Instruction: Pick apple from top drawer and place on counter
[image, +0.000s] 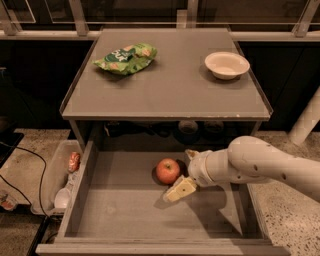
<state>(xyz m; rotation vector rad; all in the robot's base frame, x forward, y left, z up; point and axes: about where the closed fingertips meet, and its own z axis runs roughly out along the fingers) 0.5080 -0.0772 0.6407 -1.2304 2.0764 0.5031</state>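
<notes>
The small red apple lies on the floor of the open top drawer, near its middle. My gripper reaches in from the right, low inside the drawer, just to the right of the apple. It is open: one pale fingertip lies in front of the apple and the other behind it. The gripper holds nothing. The grey counter lies above the drawer.
A green snack bag lies at the counter's back left and a white bowl at its back right. A bin with litter stands on the floor left of the drawer. Cables run over the speckled floor.
</notes>
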